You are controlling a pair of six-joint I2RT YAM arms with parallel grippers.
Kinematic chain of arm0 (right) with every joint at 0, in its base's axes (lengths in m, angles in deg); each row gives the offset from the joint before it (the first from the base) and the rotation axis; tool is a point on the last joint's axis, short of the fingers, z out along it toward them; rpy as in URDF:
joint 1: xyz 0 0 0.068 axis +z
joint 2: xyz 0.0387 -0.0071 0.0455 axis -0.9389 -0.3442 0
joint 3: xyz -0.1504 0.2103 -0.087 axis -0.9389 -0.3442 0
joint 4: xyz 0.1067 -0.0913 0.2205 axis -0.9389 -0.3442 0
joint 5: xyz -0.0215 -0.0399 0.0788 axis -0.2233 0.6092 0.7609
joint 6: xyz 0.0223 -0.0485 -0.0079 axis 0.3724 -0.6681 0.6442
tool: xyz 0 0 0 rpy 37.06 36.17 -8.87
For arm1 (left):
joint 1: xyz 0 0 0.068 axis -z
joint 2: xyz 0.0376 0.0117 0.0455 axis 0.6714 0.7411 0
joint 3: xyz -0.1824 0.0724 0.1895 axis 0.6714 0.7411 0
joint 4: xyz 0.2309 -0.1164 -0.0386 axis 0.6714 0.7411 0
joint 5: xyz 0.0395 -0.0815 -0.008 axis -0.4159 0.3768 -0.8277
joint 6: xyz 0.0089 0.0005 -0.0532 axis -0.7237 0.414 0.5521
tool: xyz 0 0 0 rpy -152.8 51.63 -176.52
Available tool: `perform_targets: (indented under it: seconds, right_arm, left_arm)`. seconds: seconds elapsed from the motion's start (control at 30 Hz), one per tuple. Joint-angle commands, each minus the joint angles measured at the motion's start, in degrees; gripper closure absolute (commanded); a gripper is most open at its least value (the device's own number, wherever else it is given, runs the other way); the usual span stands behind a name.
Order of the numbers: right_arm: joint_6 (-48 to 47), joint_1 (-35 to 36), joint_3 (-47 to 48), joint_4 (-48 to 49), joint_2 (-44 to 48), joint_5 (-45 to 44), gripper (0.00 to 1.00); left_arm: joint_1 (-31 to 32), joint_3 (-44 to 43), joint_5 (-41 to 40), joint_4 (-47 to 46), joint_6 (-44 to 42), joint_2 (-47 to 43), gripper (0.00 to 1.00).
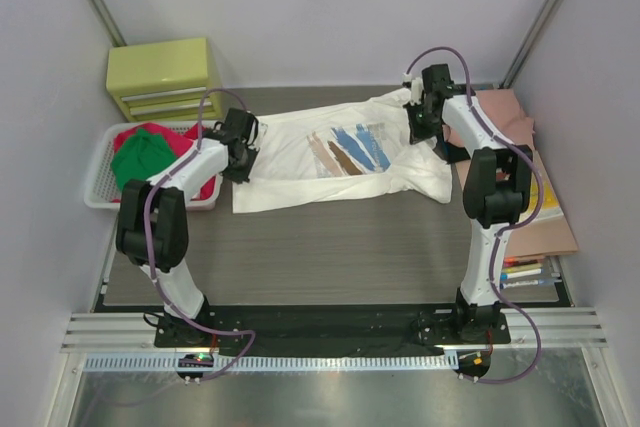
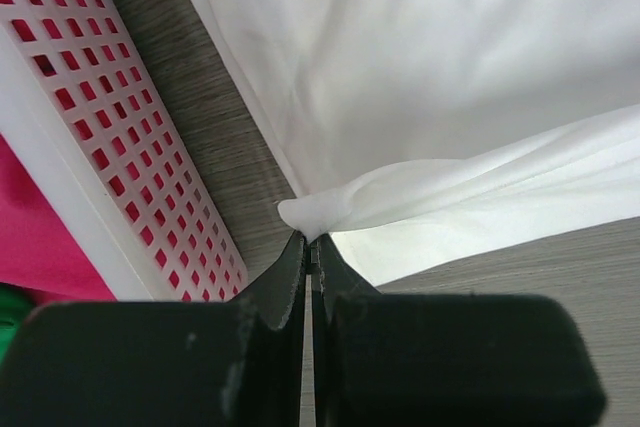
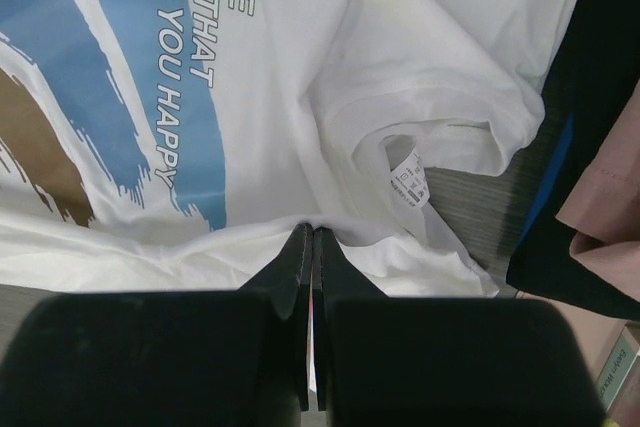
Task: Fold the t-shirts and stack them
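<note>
Left gripper and right gripper each clamp a fold of the soft white brush-stroke-print t-shirt near the dark wood-grain table's far edge; light, limp cloth, likely best held at its edges.

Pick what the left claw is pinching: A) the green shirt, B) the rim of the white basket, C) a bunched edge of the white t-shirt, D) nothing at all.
C: the left claw is shut, with a bunched edge of the white t-shirt caught at its tips and the basket off to one side.
</note>
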Motion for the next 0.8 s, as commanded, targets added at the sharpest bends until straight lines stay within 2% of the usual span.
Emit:
perform_targets:
  seconds: [0.0, 0.27, 0.77]
  right_arm:
    - [0.4, -0.1, 4.5, 0.2, -2.0, -0.7, 0.99]
    - [0.8, 0.8, 13.3, -2.7, -7.7, -1.2, 0.99]
    - [0.5, 4.5, 24.4, -6.2, -15.1, -3.5, 0.99]
  left_arm:
    - [0.1, -3.6, -2.4, -2.2, -0.8, 1.5, 1.0]
    - [0.1, -6.2, -2.8, -2.2, -0.9, 5.0, 1.0]
    - [0.1, -4.4, -3.0, -3.5, -1.5, 5.7, 1.0]
